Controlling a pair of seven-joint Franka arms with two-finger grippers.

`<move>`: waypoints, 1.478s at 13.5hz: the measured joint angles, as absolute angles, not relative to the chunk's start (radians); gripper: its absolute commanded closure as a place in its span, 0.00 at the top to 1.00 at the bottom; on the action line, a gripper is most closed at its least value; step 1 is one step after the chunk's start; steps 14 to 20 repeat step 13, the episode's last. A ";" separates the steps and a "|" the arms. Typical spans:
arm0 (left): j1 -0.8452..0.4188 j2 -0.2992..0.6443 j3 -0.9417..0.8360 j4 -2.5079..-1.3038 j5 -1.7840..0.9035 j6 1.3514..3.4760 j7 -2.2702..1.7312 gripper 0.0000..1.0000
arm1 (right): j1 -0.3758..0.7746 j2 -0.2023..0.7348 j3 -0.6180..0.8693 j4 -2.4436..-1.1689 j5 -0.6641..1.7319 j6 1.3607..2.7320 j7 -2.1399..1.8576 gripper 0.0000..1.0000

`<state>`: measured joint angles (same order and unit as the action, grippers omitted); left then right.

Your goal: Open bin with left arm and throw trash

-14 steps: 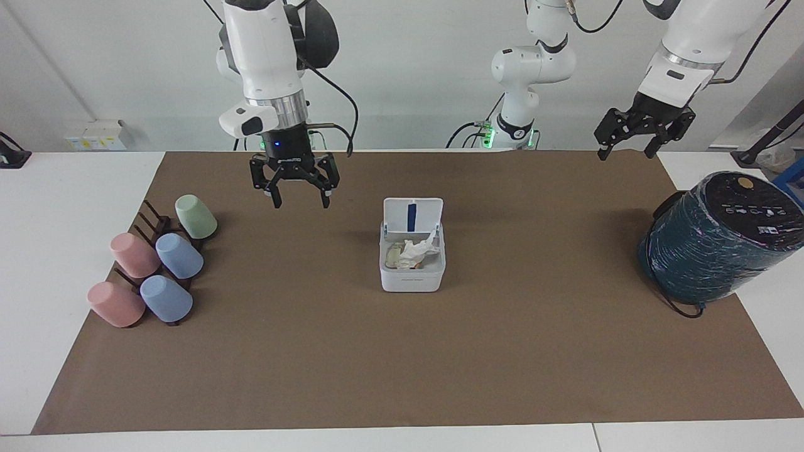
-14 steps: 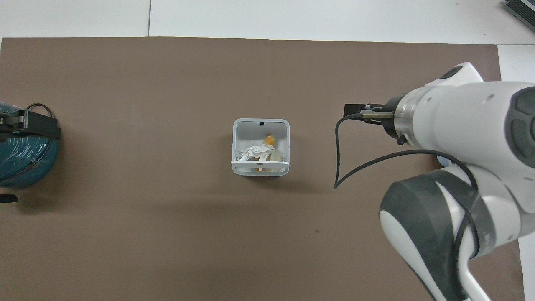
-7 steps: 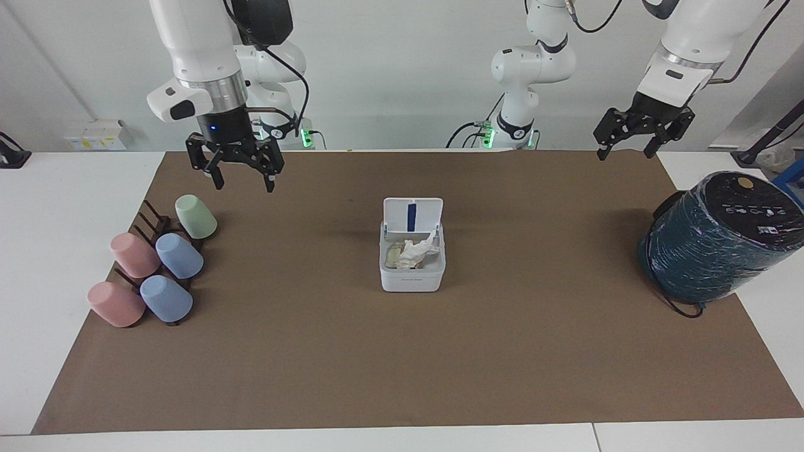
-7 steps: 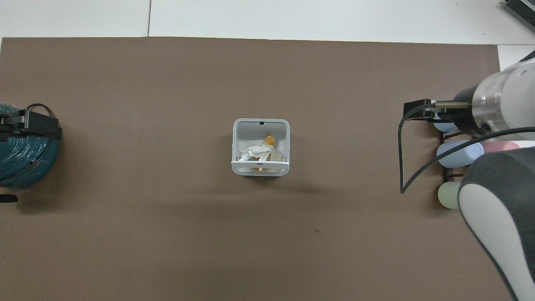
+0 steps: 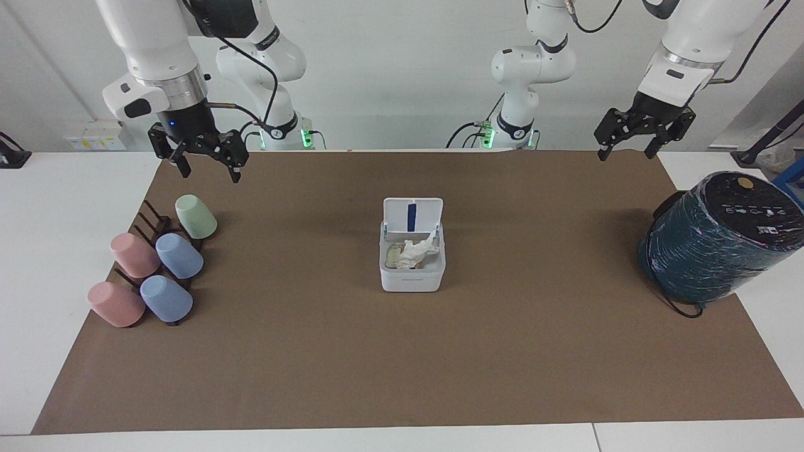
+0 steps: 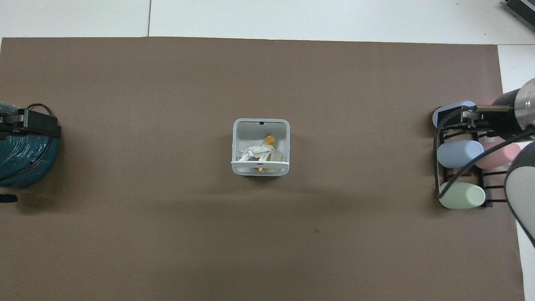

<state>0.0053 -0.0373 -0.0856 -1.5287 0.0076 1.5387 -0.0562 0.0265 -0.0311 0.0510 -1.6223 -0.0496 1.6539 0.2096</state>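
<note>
while the bin (image 5: 412, 270) stands in the middle of the brown mat (image 5: 402, 351), its lid (image 5: 412, 216) is raised upright on the side nearer to the robots, with the blue strip facing away from them, and the box looks about square so no long axis can be told. inside it lies the trash (image 5: 414, 252), a white wrinkled tissue on top of smaller pale pieces. the left gripper (image 5: 628, 149) hangs with fingers apart and empty over the mat's edge near the teal cylinder (image 5: 716, 242), and the right gripper (image 5: 209, 171), also spread and empty, hangs over the mat corner by the pastel cups (image 5: 157, 263).
</note>
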 measured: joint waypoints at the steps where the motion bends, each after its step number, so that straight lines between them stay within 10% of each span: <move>1: 0.006 -0.038 -0.085 -1.534 0.008 1.557 -0.056 1.00 | 0.030 -0.032 0.048 -1.622 -0.050 1.643 0.207 1.00; 20: 0.006 -0.076 -0.083 -1.633 0.008 1.671 -0.056 1.00 | 0.035 -0.041 0.002 -1.648 -0.012 1.620 0.095 1.00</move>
